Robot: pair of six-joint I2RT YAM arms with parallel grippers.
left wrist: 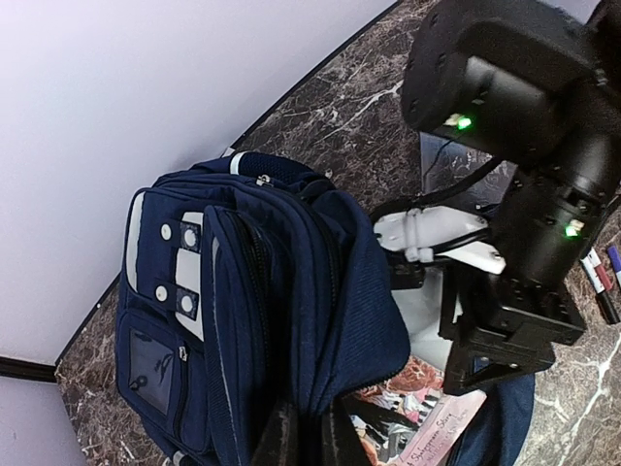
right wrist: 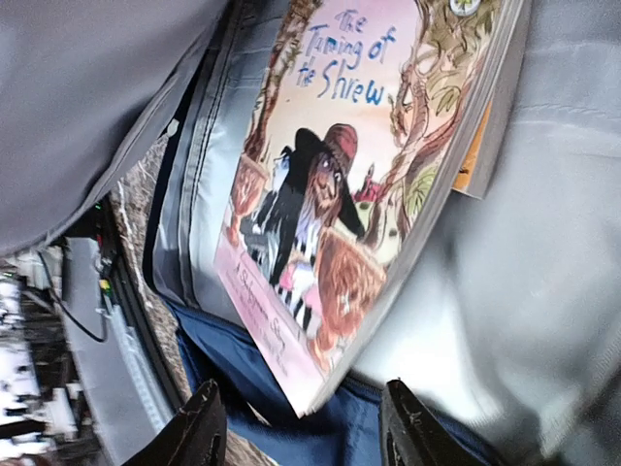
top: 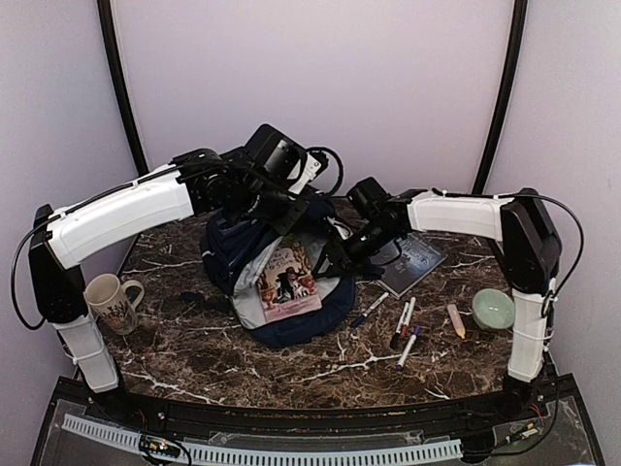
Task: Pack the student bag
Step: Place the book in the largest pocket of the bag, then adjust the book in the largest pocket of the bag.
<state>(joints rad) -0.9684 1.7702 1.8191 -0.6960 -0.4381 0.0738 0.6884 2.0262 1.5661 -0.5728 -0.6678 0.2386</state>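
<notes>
At the middle of the surface [top: 320, 364] the student bag [top: 233, 254] lies open, picture book [top: 288, 282] in its mouth; my left tool [left wrist: 303, 437] is clamped on its flap, right tool [right wrist: 301, 427] parted beside that book, and I judge dark book [top: 412, 262], markers [top: 406, 325] and pencil [top: 456, 320] yet to pack.

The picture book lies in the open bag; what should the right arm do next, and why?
Probably lift the right fingers straight away from the illustrated paperback book. They stand apart with nothing between them, and the book rests on the grey lining of the navy-blue fabric backpack, whose edge the left fingers pinch.
</notes>
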